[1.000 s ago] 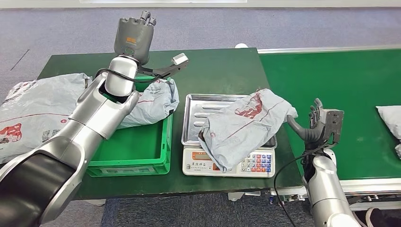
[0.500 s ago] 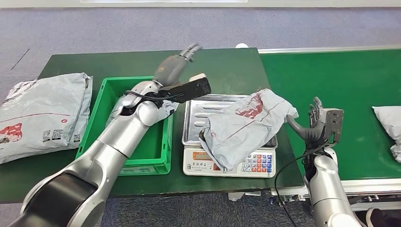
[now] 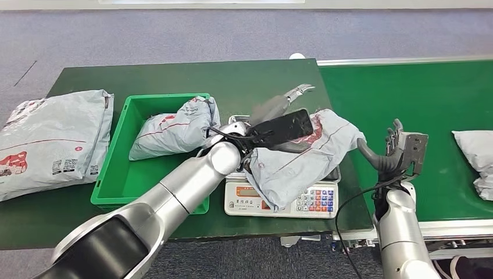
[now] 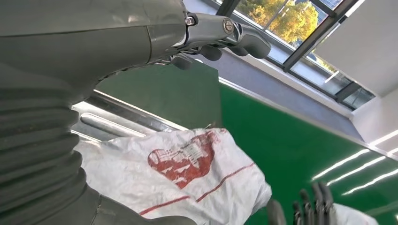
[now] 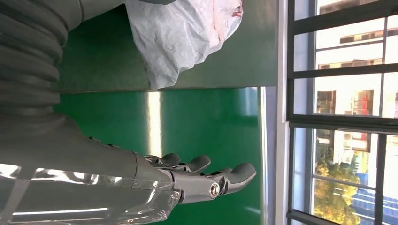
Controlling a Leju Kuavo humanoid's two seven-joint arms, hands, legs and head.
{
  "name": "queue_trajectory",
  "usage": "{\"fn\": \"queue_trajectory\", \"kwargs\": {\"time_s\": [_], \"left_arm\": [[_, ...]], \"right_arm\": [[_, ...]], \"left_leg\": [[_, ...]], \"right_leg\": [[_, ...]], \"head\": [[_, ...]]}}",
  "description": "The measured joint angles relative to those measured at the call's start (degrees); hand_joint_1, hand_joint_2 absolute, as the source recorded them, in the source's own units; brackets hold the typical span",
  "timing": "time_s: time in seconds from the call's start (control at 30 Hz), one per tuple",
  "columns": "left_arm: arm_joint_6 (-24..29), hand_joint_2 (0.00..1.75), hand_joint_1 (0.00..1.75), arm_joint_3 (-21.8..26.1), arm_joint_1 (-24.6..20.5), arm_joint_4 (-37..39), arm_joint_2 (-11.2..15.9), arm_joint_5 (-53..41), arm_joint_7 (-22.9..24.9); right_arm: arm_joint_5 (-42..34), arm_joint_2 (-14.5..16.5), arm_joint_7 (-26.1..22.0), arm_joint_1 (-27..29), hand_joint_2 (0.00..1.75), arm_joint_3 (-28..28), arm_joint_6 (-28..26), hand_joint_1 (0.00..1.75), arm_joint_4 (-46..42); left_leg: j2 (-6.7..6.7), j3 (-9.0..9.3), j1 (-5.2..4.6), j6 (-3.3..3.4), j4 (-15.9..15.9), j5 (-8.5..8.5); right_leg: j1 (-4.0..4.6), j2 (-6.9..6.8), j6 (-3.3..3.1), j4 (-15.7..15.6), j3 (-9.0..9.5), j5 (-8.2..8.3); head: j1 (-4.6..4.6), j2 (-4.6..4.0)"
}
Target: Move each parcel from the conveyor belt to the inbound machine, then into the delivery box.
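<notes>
A grey parcel with red print [image 3: 302, 154] lies crumpled across the metal tray of the scale [image 3: 238, 136]; the same parcel [image 4: 187, 173] [image 5: 183, 33] appears in both wrist views. My left hand [image 3: 279, 107] [image 4: 220, 35] hovers open just above it, fingers spread and reaching past its far edge. My right hand [image 3: 395, 148] [image 5: 202, 178] stands open and upright over the belt's near edge, just right of the parcel and holding nothing. A second grey parcel [image 3: 174, 128] rests in the green box [image 3: 110, 174]. A pale parcel [image 3: 477, 154] lies on the conveyor belt [image 3: 407, 93] at the far right.
A large grey parcel [image 3: 49, 139] lies on the dark green table [image 3: 256, 75] left of the box. The scale's keypad [image 3: 317, 200] faces the table's front edge. Grey carpet lies beyond the table.
My left arm has swung right from above the green box to over the parcel on the scale. The parcel on the belt has drifted slightly left. My right hand has barely moved.
</notes>
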Motion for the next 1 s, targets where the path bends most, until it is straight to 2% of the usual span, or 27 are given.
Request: {"fn": "queue_trajectory", "kwargs": {"time_s": [0.23, 0.4, 0.53, 0.67, 0.87, 1.0], "left_arm": [[4.16, 1.75, 0.00, -5.98, 1.72, 2.97, -0.01, 0.08, 0.42], [12.48, 1.75, 0.00, -11.24, 3.06, 6.87, -0.01, -8.01, 4.85], [15.80, 1.75, 0.00, -15.14, 3.53, 9.65, -0.01, -13.45, 8.92], [16.58, 1.75, 0.00, -18.24, 3.98, 12.01, -0.01, -18.79, 12.92], [16.41, 1.75, 0.00, -20.05, 4.49, 13.94, -0.01, -20.11, 14.03], [14.43, 1.75, 0.00, -21.35, 4.53, 14.26, -0.01, -23.27, 15.72]], "right_arm": [[-1.66, 0.00, -0.29, 0.93, 1.75, -0.05, 1.37, 0.00, 0.00], [-3.04, 0.09, -0.99, 1.60, 1.75, 1.51, 1.39, 0.00, 0.00], [-3.60, 0.42, -0.96, 1.77, 1.75, 2.88, 0.92, 0.00, -0.01], [-3.98, 0.69, -0.89, 1.82, 1.75, 4.65, 0.48, 0.00, 0.00], [-4.11, 1.15, -0.89, 1.68, 1.75, 6.20, 0.30, 0.00, 0.04], [-4.14, 1.30, -1.15, 1.41, 1.75, 6.68, -0.15, 0.00, 0.50]], "left_leg": [[0.01, -0.01, -0.01, 0.00, 0.00, -0.01], [0.04, -0.02, -0.01, 0.00, 0.00, -0.01], [0.03, -0.02, 0.00, 0.00, -0.01, -0.01], [0.03, -0.02, 0.00, 0.00, -0.02, -0.01], [0.01, -0.02, 0.00, 0.00, -0.02, -0.01], [0.01, -0.02, 0.00, 0.00, -0.02, -0.01]], "right_leg": [[-0.01, 0.00, 0.00, 0.00, 0.00, 0.00], [-0.01, 0.02, 0.00, 0.00, 0.00, 0.00], [0.00, 0.01, 0.00, 0.00, 0.00, -0.01], [0.00, 0.01, 0.00, 0.01, 0.00, -0.01], [0.00, 0.00, 0.00, 0.01, 0.01, -0.01], [0.00, 0.00, 0.00, 0.00, 0.02, -0.01]], "head": [[0.00, 0.00], [0.00, 0.00], [0.00, 0.00], [0.00, 0.00], [0.00, 0.00], [0.00, 0.00]]}}
